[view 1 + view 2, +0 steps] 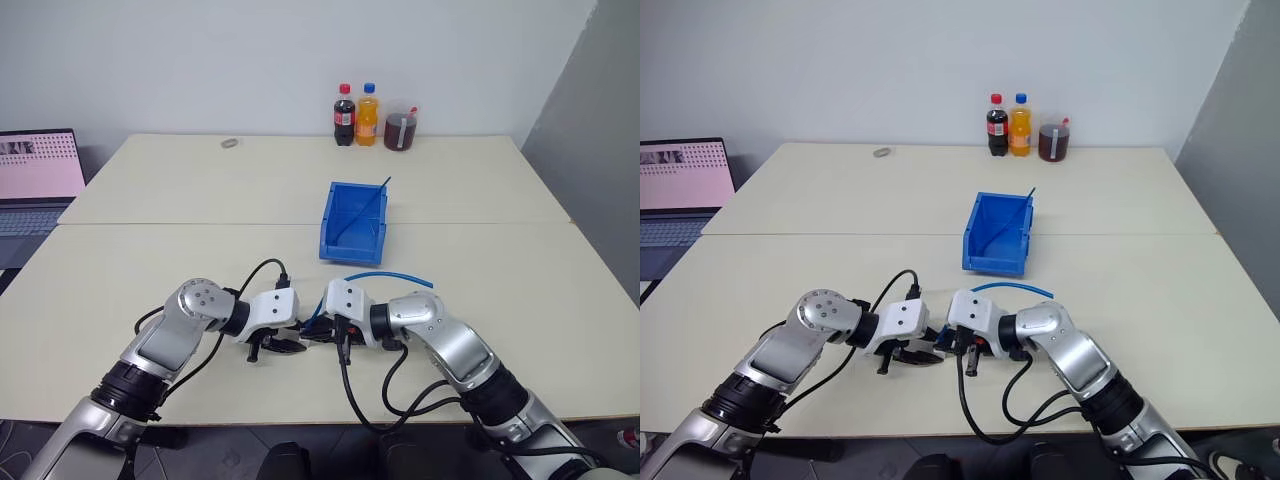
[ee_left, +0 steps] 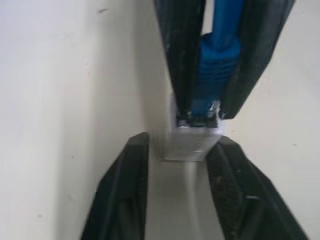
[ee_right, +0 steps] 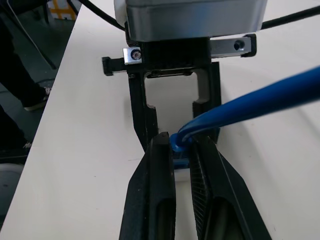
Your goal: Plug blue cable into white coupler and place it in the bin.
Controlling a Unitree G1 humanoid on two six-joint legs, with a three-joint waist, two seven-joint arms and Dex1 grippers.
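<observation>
**Tech:** Cream tabletop (image 1: 150,250) runs wide in every direction. Starting nearest the front edge, what do you see?

**Observer:** Both grippers meet nose to nose close to that edge. The right gripper (image 3: 182,150) is pinched tight on the boot of the blue cable (image 3: 250,105), right behind its plug. In the left wrist view the plug sits pushed into the white coupler (image 2: 192,142), touching it squarely.

**Tech:** And the left gripper (image 2: 177,150)?

**Observer:** Its fingers (image 2: 125,190) stand part-way apart on either side of the coupler, a gap showing on each side, so I'd judge it is not clamping the block. Whether the plug has clicked fully home I cannot tell.

**Tech:** So how far along?

**Observer:** Mating looks done or nearly so. Carrying the joined pair to the bin (image 1: 340,245) is what remains.

**Tech:** Room for that?

**Observer:** Plenty. Bare surface lies between the grippers and the bin, which stands well apart, farther back and centred. The cable arcs up from the right gripper, and a blue strand already leans inside the bin. Beyond it, three drinks (image 1: 370,118) at the far edge and a small ring (image 1: 231,143) stay out of the way. A laptop (image 1: 38,165) sits off the left side.
</observation>
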